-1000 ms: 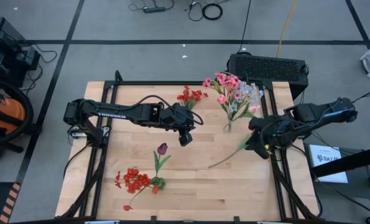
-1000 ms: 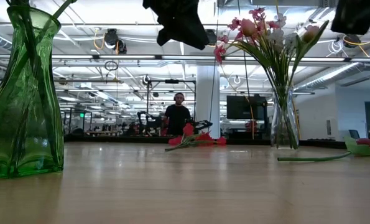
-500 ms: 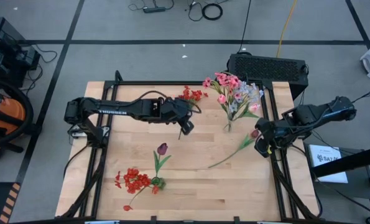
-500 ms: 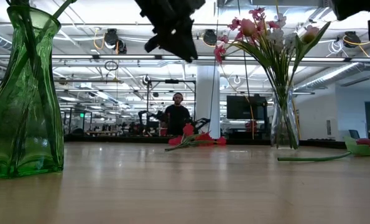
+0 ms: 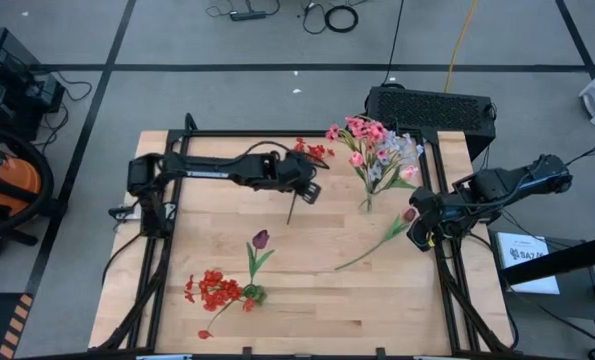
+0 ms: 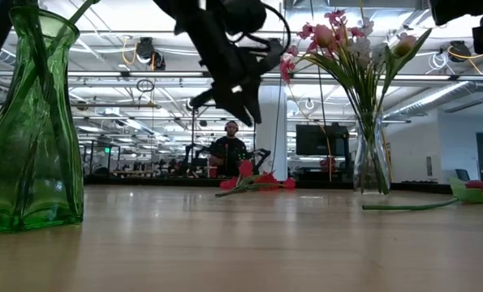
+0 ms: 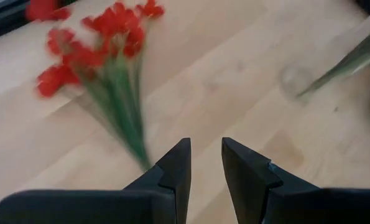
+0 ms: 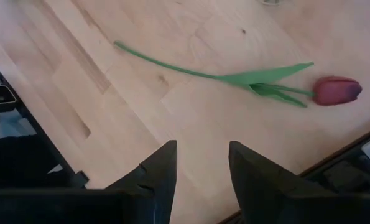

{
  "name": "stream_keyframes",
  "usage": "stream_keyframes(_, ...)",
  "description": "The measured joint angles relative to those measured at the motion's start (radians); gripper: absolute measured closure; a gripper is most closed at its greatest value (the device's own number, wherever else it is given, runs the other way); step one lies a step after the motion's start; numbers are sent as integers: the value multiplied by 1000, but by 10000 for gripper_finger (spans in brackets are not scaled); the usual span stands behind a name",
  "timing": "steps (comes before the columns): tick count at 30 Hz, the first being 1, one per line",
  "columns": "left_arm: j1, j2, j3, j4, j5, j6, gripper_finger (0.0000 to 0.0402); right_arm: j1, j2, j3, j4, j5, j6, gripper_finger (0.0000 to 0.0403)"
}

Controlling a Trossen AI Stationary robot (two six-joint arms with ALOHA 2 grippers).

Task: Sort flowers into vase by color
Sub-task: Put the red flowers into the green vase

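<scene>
A bunch of red flowers (image 5: 308,153) lies on the table's far side, its stalk (image 7: 125,118) running toward me. My left gripper (image 5: 310,190) hovers open just above that stalk's lower end (image 7: 205,163) and touches nothing. A pink tulip (image 5: 408,214) lies flat near the right edge on its stalk and leaf (image 8: 259,78). My right gripper (image 8: 200,158) waits open above and beside it. A clear vase (image 6: 371,158) holds pink and pale blooms (image 5: 374,143). A green vase (image 6: 28,130) near the front holds red clusters (image 5: 215,290) and a maroon tulip (image 5: 261,239).
A black metal frame (image 5: 180,150) borders the table. A black box (image 5: 429,107) sits behind the far edge. There is bare wood in the table's middle (image 5: 327,240). A person (image 6: 231,150) stands far back in the room.
My left gripper has swung toward the far edge and come down over the red bunch's stalk, its arm stretching out. My right gripper has drawn back slightly toward the right edge, uncovering the pink tulip's bud. The flowers have not moved.
</scene>
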Motion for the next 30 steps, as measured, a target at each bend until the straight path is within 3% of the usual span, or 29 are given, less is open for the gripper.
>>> stream_keyframes(15,89,93,-1,14,111,5,287,0,32,0,39,48,-19,266)
stream_keyframes(21,133,92,0,15,60,3,248,2,51,0,54,52,-20,266)
stream_keyframes(25,167,109,1,23,3,3,242,2,65,0,62,70,-27,266)
stream_keyframes(30,190,163,1,48,96,1,242,3,74,0,71,76,-30,266)
